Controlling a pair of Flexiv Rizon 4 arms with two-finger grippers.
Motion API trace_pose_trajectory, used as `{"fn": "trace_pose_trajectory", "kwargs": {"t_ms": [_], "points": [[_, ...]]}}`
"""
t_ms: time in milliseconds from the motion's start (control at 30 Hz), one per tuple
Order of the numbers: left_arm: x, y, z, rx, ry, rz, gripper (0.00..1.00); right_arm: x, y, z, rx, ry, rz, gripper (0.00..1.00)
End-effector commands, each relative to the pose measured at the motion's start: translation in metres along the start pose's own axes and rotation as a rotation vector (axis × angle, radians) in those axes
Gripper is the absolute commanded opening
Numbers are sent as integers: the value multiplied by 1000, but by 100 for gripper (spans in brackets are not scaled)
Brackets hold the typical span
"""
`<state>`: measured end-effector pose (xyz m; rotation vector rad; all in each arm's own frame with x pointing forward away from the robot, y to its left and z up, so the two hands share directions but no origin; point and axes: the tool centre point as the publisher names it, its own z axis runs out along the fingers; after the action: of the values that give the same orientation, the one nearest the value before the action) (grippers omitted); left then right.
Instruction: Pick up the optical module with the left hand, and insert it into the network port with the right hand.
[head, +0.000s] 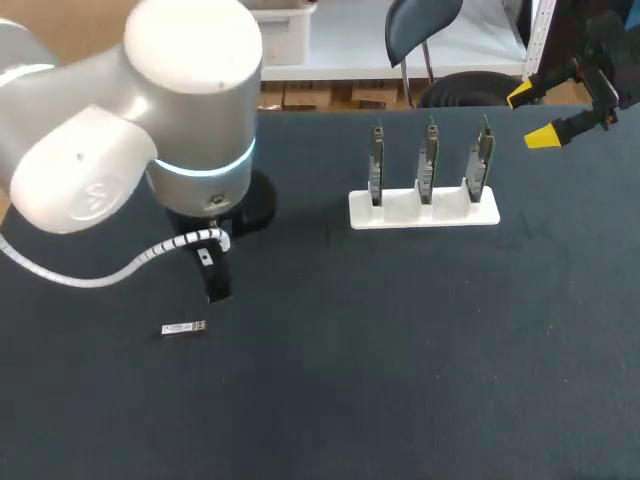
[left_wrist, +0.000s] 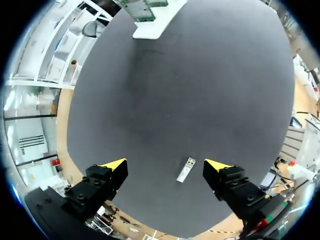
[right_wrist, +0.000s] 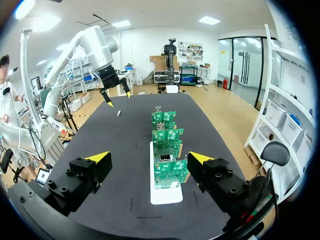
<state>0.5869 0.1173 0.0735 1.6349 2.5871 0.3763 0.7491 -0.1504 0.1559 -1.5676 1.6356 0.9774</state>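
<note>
Broadly, the dark table (head: 400, 380) carries everything, and my left arm (head: 150, 130) bulks over it in the head view, hiding most of its own pincer. Just ahead of and below the right pincer (right_wrist: 149, 159) stands the white rack (right_wrist: 165, 194). It holds three green circuit boards (right_wrist: 165, 172) upright, one behind another along that pincer's line of sight. The right pincer is spread wide and holds nothing.

The left pincer (left_wrist: 165, 165) is likewise spread wide and empty, and hangs over the table. The optical module (left_wrist: 185, 169), a small silvery bar, lies flat on the table below it. It sits within the gap between the two fingers, closer to one than the other, and touches neither. Its long axis runs roughly fore-and-aft from the pincer, slightly skewed, so it lies crosswise to the line joining the tips. I judge the fingers would close on its long sides once the pincer drops, after a small sideways shift to centre it. The left pincer is by far the nearer; the right one is well apart, out past the rack.

Only the left wrist view shows the module framed by both tips. The head view shows a single dark finger with the module just beside it. The right wrist view, from afar, shows the left pincer apparently raised clear above the module. The network port is too small for me to pick out on the boards.
</note>
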Motion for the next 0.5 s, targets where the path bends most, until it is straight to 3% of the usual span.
{"fn": "trace_pose_trajectory", "kwargs": {"t_ms": [33,500], "points": [[13,1,0,79,-75,31,100,0,2,0,4,-1,-1,100],[41,-19,20,146,-59,169,100,0,2,0,4,-1,-1,100]]}}
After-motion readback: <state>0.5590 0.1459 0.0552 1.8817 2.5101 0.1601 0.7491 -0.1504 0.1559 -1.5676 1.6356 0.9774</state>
